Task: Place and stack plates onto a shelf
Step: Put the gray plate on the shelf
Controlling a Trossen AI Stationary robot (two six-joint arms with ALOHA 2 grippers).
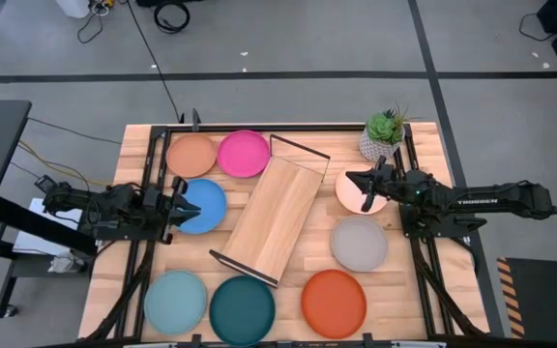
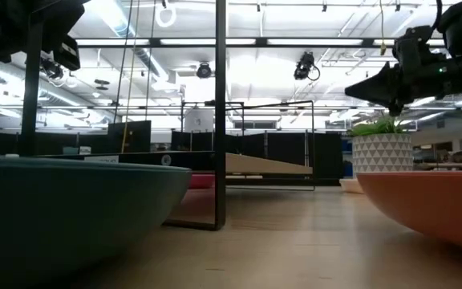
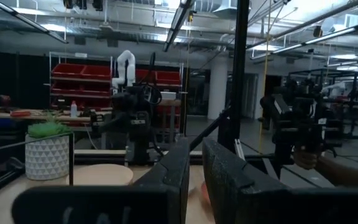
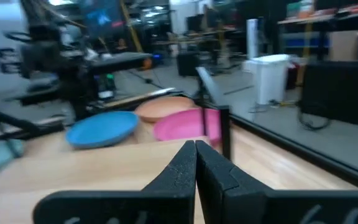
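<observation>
- The shelf [image 1: 271, 218] lies at an angle in the middle of the bench [image 1: 138, 140], one black wire frame [image 1: 300, 148] at its far end and another at its near end, with nothing on the board.
- Eight plates lie flat around it: peach plate [image 1: 191, 155] and magenta plate [image 1: 244, 153] touching at the back, blue plate [image 1: 201, 205] on the left, light teal plate [image 1: 175, 300], dark teal plate [image 1: 242, 309] and orange-red plate [image 1: 334, 301] along the front.
- The grey plate [image 1: 359, 243] sits right of the shelf, and the pale cream-pink plate [image 1: 358, 194] behind it.
- The left gripper [image 1: 174, 206] hangs at the blue plate's left edge, its fingers [image 3: 173, 163] nearly together and holding nothing.
- The right gripper [image 1: 358, 181] is over the pale cream-pink plate, fingers [image 4: 184, 167] pressed closed and empty.
- A potted plant [image 1: 384, 133] stands at the back right corner.
</observation>
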